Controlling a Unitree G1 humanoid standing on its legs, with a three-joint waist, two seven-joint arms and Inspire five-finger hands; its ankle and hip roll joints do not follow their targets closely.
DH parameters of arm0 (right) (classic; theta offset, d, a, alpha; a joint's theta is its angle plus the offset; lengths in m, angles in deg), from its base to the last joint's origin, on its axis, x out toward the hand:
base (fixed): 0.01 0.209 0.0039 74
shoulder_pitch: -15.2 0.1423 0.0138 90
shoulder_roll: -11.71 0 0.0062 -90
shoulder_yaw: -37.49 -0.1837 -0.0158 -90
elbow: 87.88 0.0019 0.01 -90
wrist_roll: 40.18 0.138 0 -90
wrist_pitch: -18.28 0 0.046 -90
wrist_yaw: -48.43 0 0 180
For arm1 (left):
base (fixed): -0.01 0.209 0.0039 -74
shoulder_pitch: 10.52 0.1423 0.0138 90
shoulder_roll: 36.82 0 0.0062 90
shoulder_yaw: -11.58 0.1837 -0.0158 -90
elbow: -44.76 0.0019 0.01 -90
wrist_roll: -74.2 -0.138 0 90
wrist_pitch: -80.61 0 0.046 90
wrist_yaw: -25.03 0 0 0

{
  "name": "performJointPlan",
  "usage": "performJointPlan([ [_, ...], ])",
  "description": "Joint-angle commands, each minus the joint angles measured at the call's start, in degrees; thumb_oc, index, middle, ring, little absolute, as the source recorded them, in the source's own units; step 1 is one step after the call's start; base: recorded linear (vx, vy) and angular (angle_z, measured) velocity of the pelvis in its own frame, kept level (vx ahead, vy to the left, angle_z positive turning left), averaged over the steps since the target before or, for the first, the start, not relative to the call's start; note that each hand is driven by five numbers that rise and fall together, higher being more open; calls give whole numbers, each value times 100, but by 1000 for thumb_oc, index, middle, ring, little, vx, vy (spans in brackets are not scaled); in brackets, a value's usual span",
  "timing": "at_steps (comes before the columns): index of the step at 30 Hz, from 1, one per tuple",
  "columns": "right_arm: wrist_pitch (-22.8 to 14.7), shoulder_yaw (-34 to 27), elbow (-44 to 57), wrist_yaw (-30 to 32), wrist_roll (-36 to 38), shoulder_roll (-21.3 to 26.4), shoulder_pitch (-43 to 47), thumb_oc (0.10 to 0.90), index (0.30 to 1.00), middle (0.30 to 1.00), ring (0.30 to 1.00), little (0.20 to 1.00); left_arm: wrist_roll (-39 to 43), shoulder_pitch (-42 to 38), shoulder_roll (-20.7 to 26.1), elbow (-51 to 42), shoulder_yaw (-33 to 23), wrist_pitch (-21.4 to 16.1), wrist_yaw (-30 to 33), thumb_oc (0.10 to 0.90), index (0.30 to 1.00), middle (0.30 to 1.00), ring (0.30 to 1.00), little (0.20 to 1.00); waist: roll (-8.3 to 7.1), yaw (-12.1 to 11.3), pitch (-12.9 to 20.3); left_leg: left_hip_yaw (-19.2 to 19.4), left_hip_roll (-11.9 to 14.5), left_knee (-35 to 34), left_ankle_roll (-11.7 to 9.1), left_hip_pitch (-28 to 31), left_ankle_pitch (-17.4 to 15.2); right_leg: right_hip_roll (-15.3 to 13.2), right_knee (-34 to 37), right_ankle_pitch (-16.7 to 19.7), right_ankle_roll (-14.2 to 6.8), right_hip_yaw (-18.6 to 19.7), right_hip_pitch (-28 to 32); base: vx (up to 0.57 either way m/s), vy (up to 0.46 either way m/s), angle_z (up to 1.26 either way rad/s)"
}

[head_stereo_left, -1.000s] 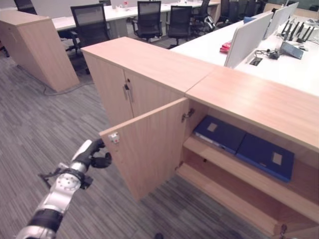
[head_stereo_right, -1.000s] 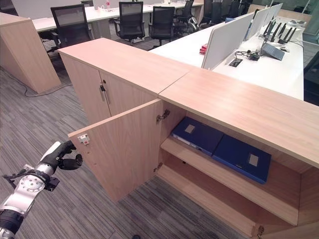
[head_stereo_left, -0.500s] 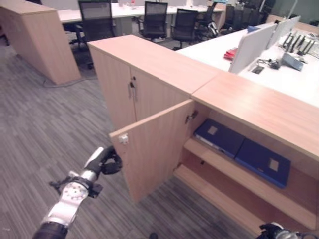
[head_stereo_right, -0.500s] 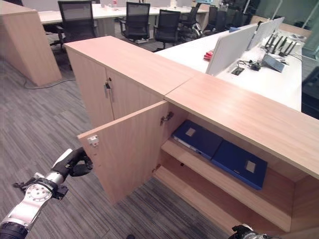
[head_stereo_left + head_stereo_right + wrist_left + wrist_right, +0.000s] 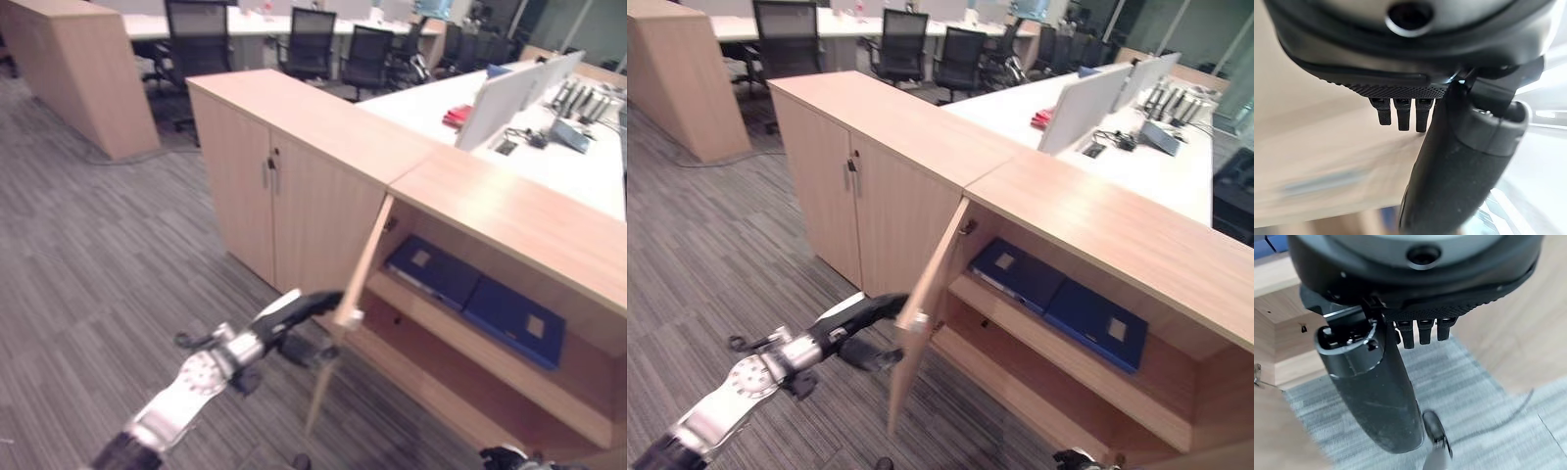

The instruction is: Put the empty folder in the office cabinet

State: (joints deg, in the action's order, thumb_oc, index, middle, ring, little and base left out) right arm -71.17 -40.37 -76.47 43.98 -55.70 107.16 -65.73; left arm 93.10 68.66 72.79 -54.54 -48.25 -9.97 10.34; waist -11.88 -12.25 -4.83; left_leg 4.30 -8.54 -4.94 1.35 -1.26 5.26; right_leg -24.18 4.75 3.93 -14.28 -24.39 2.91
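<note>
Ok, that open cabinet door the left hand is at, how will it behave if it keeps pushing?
The cabinet door is a rigid wooden panel hung on a hinge, so it will likely swing in an arc rather than flex. It looks light and free-moving, so a gentle push from the left hand probably suffices. Pushed hard, it may slam against the cabinet.

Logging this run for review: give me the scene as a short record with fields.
cabinet: light wood, under the counter
door: partly open
left hand: on the door's outer face near its free edge
right hand: low by the cabinet's base, holds nothing
shelf: two blue folders lying flat, side by side
floor: grey carpet
</note>
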Motion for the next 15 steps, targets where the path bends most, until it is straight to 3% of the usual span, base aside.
performJointPlan([
  [1,-11,462,148,281,230,502,460,800,900,900,900,900,794,-1352,-843,-1541,-32,-1245,-446,800,900,900,900,900,60,340,85,-603,405,-6,-19,512,-888,35,-41,1454,-72,-283,-482,-56,-33,-38],
  [3,-17,495,205,266,283,480,514,800,900,900,900,900,863,-1344,-865,-1488,14,-1222,-443,800,900,900,900,900,36,310,-4,-567,432,-6,-24,515,-879,56,-67,1452,-72,-329,-515,-76,-39,-29],
  [4,-57,603,360,242,412,432,648,800,900,900,900,900,927,-1313,-917,-1382,82,-1171,-441,800,900,900,900,900,19,249,-189,-404,549,-6,-40,536,-869,52,-274,1435,-72,-645,-619,-46,-66,-79],
  [8,-78,752,404,246,503,194,540,800,900,900,900,900,1039,-1322,-953,-1465,70,-1013,-445,800,900,900,900,900,139,160,-320,8,873,0,-113,624,-926,101,-611,1079,-72,-1292,-431,-54,-60,-114],
  [10,-80,784,397,240,475,161,444,800,900,900,900,900,1051,-1309,-965,-1447,44,-983,-408,800,900,900,900,900,164,146,-328,144,934,8,-132,654,-978,101,-729,976,-68,-1388,-344,-37,-15,-59],
  [12,-50,790,259,160,393,93,124,800,900,900,900,900,900,-1241,-924,-1437,-28,-888,-382,800,900,900,900,900,6,248,-242,541,956,6,-167,648,-1033,274,-604,904,-7,-1449,-292,33,-35,-86],
  [13,-51,794,259,159,392,87,118,800,900,900,900,900,900,-1229,-918,-1444,-29,-883,-383,800,900,900,900,900,0,232,-227,561,962,6,-172,646,-1037,284,-596,906,-5,-1428,-305,156,-138,-96],
  [15,-9,729,77,63,382,57,-263,800,900,900,900,900,868,-1108,-858,-1404,-162,-838,-382,800,900,900,900,900,-134,411,-137,741,1039,14,-222,804,-1125,571,-399,913,19,-1237,-425,163,-159,-84],
])
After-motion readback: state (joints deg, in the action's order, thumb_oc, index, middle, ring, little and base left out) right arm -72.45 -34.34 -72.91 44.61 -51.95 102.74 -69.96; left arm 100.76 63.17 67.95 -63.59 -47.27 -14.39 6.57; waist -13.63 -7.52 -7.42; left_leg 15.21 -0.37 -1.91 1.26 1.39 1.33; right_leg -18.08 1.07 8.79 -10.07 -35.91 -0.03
